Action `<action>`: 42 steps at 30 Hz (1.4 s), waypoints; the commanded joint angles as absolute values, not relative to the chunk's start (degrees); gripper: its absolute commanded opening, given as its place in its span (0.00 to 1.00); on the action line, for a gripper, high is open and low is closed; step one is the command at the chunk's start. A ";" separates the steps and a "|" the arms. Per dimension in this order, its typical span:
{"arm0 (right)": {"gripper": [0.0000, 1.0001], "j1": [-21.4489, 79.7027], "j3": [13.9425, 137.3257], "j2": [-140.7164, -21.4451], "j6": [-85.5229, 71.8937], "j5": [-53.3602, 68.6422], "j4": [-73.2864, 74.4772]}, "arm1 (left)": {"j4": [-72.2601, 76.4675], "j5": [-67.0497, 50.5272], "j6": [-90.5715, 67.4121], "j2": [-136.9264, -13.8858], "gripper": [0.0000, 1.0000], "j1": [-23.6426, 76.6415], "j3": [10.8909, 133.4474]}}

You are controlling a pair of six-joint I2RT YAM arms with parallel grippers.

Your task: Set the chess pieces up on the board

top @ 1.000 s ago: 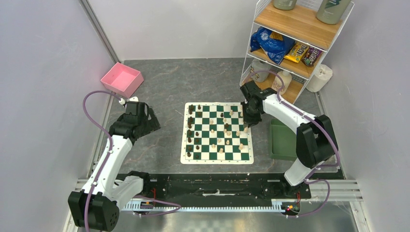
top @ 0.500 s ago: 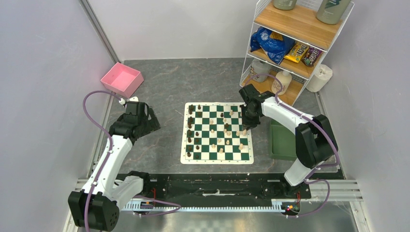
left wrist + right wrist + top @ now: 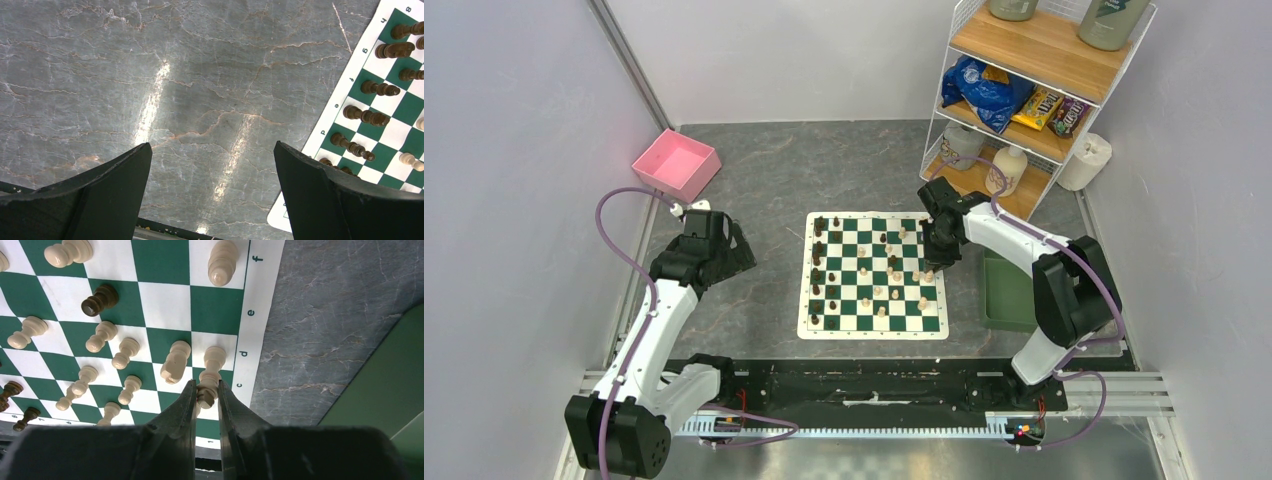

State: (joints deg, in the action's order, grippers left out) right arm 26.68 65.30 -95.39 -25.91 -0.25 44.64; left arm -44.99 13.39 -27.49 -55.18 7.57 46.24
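The board (image 3: 872, 333) lies flat mid-table. Dark brown chess pieces (image 3: 817, 262) stand along its left columns, and pale cream ones (image 3: 894, 275) are scattered over its right half. My right gripper (image 3: 931, 262) is at the board's right edge. In the right wrist view it (image 3: 206, 390) is shut on a tall cream piece (image 3: 212, 371) that stands by the border (image 3: 250, 315) near letters c and d. My left gripper (image 3: 729, 250) is open and empty over bare table left of the board. In the left wrist view (image 3: 210, 150) dark pieces (image 3: 367, 116) show at the right.
A plain green tray (image 3: 1009, 290) lies just right of the board. A wire shelf (image 3: 1024, 90) with snacks and bottles stands at the back right, with a paper roll (image 3: 1086, 160) beside it. A pink bin (image 3: 676, 163) sits at the back left.
My right gripper has shifted slightly left and nearer along the board's right edge. The left arm has not moved.
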 commanded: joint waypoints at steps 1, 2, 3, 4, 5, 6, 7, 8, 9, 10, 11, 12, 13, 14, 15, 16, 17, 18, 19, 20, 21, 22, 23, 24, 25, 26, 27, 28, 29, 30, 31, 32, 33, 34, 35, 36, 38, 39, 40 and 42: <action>0.24 26.98 64.90 -95.04 -26.19 -0.19 43.93 | -44.91 13.36 -26.37 -55.51 0.99 7.47 48.52; 0.26 26.98 65.12 -94.64 -26.08 -0.15 44.15 | -44.91 13.37 -26.40 -55.39 0.99 7.48 48.52; 0.31 26.98 65.41 -94.33 -25.98 -0.16 44.32 | -44.91 13.44 -26.42 -55.46 0.99 7.47 48.52; 0.34 26.98 65.81 -93.87 -25.80 -0.18 44.72 | -44.91 13.45 -26.44 -55.44 0.99 7.48 48.52; 0.39 26.94 66.31 -93.39 -25.62 -0.18 45.19 | -44.91 13.45 -26.40 -55.38 0.99 7.47 48.52; 0.42 26.98 66.78 -92.95 -25.54 -0.45 45.68 | -44.91 13.49 -26.38 -55.45 0.99 7.48 48.52; 0.45 26.98 67.42 -92.44 -25.38 -0.95 46.45 | -44.91 13.47 -26.44 -55.51 0.99 7.47 48.52; 0.48 26.98 67.93 -91.92 -25.27 -1.41 47.02 | -44.91 13.30 -26.39 -55.49 0.99 7.47 48.52; 0.49 26.98 68.55 -91.18 -25.10 -1.86 47.82 | -44.91 13.33 -26.41 -55.61 0.99 7.47 48.55; 0.50 26.98 69.08 -90.51 -24.98 -2.16 48.49 | -44.91 13.27 -26.38 -55.62 0.99 7.48 48.60; 0.52 26.98 69.38 -89.53 -24.89 -2.26 48.91 | -44.87 13.27 -26.41 -55.61 0.99 7.47 48.55; 0.53 26.98 69.59 -88.51 -24.88 -2.28 49.47 | -44.91 13.27 -26.37 -55.61 0.99 7.47 48.60; 0.54 27.11 69.73 -87.62 -25.07 -2.18 49.87 | -44.91 13.29 -26.37 -55.63 0.99 7.47 48.60; 0.54 27.43 69.56 -86.51 -25.27 -1.99 50.28 | -44.91 13.29 -26.42 -55.54 0.99 7.47 48.60; 0.55 27.90 69.23 -85.52 -25.55 -1.78 50.61 | -44.90 13.27 -26.39 -55.54 0.99 7.47 48.60; 0.55 28.53 68.61 -84.42 -26.05 -1.86 50.87 | -44.91 13.40 -26.40 -55.49 0.99 7.47 48.60; 0.55 29.39 67.94 -83.45 -26.87 -1.80 51.04 | -44.91 13.39 -26.38 -55.54 0.99 7.47 48.60; 0.56 30.29 66.81 -82.55 -27.61 -1.68 50.88 | -44.91 13.44 -26.38 -55.49 0.99 7.47 48.60; 0.56 31.49 65.67 -81.73 -28.65 -1.63 50.38 | -44.91 13.45 -26.38 -55.50 0.99 7.47 48.60; 0.56 32.49 64.28 -81.27 -29.60 -1.61 49.92 | -44.91 13.47 -26.42 -55.53 0.99 7.47 48.60; 0.56 33.79 63.05 -80.99 -30.73 -1.67 49.53 | -44.91 13.48 -26.37 -55.51 0.99 7.47 48.60; 0.57 34.80 62.11 -80.95 -31.76 -1.56 49.13 | -44.89 13.39 -26.43 -55.52 0.99 7.48 48.60; 0.57 35.88 61.19 -81.16 -32.56 -1.65 48.75 | -44.89 13.43 -26.40 -55.53 0.99 7.47 48.60; 0.57 36.80 60.51 -81.47 -33.42 -1.68 48.40 | -44.91 13.28 -26.37 -55.49 0.99 7.47 48.60; 0.57 37.34 59.86 -81.92 -34.14 -1.80 48.05 | -44.91 13.31 -26.43 -55.55 0.99 7.49 48.60; 0.57 37.88 59.29 -82.38 -34.82 -1.82 47.52 | -44.91 13.24 -26.39 -55.49 0.99 7.49 48.60; 0.57 38.25 58.71 -82.72 -35.39 -1.88 47.10 | -44.87 13.19 -26.42 -55.54 0.99 7.47 48.60; 0.56 38.64 58.33 -83.23 -35.97 -2.09 46.74 | -44.91 13.15 -26.40 -55.58 0.99 7.47 48.60; 0.56 38.90 58.06 -83.62 -36.35 -2.30 46.60 | -44.91 13.10 -26.39 -55.58 0.99 7.47 48.60; 0.56 39.06 57.96 -84.07 -36.36 -2.79 46.50 | -44.91 13.14 -26.35 -55.60 0.99 7.47 48.60; 0.55 39.11 58.06 -84.50 -36.37 -3.54 46.62 | -44.91 13.16 -26.42 -55.51 0.99 7.47 48.60; 0.55 39.07 58.33 -84.80 -36.43 -4.09 46.75 | -44.91 13.12 -26.38 -55.54 0.99 7.51 48.60; 0.54 39.11 58.34 -85.18 -36.47 -4.42 46.67 | -44.91 13.15 -26.36 -55.49 0.99 7.48 48.60; 0.53 39.09 58.39 -85.49 -36.41 -4.56 46.67 | -44.91 13.07 -26.37 -55.49 0.99 7.47 48.61; 0.52 39.11 58.39 -86.03 -36.22 -4.48 46.69 | -44.91 13.09 -26.30 -55.50 0.99 7.47 48.60; 0.51 39.10 58.37 -86.57 -36.05 -4.34 46.67 | -44.92 13.13 -26.33 -55.54 0.99 7.47 48.60; 0.49 39.11 58.43 -87.60 -35.94 -4.45 46.58 | -44.88 13.17 -26.37 -55.46 0.99 7.47 48.60; 0.47 39.11 58.38 -87.96 -35.71 -4.61 46.55 | -44.91 13.18 -26.41 -55.52 0.99 7.48 48.60; 0.45 39.07 58.44 -88.23 -35.51 -4.90 46.33 | -44.91 13.18 -26.37 -55.41 0.99 7.51 48.58; 0.39 39.03 58.78 -88.63 -35.24 -5.13 46.15 | -44.91 13.25 -26.37 -55.45 0.99 7.47 48.60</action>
State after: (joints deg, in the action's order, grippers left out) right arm 38.89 57.89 -87.83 -34.98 -3.18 47.37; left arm -44.99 13.37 -27.49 -55.53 7.57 46.24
